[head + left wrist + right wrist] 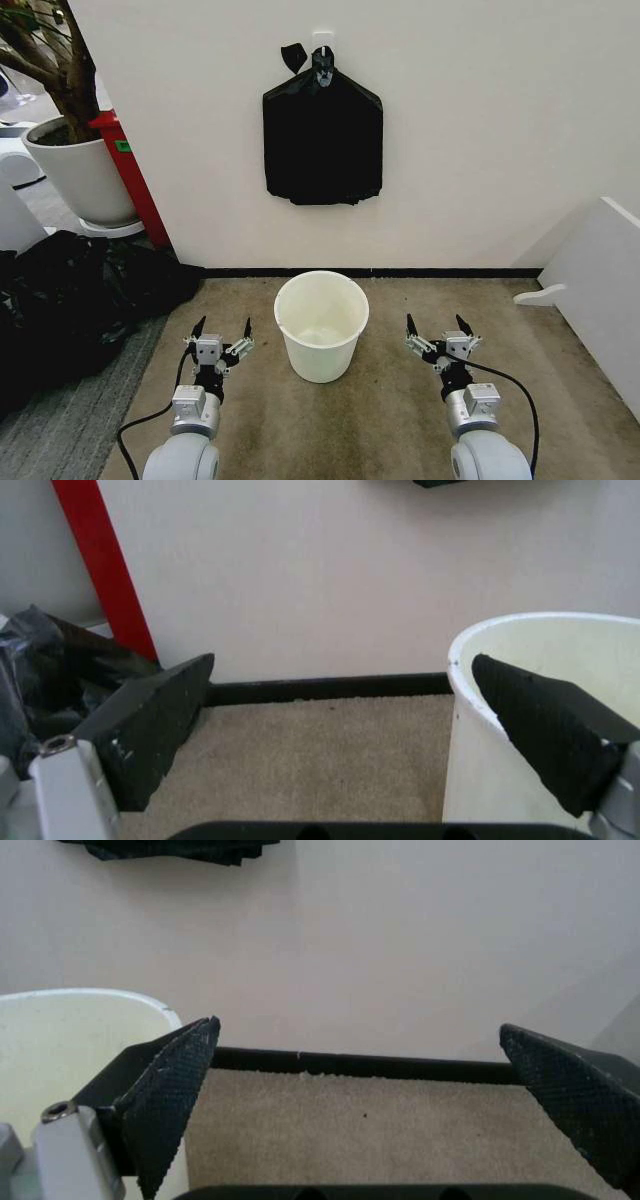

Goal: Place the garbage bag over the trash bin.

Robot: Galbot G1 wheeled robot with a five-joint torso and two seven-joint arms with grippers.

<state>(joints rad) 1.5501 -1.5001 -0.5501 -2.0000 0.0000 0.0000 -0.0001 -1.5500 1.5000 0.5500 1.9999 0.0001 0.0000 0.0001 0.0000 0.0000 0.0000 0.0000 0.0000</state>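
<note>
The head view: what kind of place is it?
Probably an office or lobby corner: carpeted floor, a plain wall with black bags on a hook, a potted plant and a trash bin.

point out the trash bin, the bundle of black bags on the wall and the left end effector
trash bin (322, 352), head view, front of outer wall
bundle of black bags (322, 145), head view, middle of flat bundle
left end effector (223, 330), head view, midway between open fingertips

This looks like an office or test room set up for trials. A plain cream wall (480, 130) with a black baseboard (430, 272) meets short beige carpet (390, 400). A potted tree in a white planter (80, 180) stands at the wall's left corner, beside a red post (130, 180), with grey carpet tiles (70, 420) alongside.
</note>
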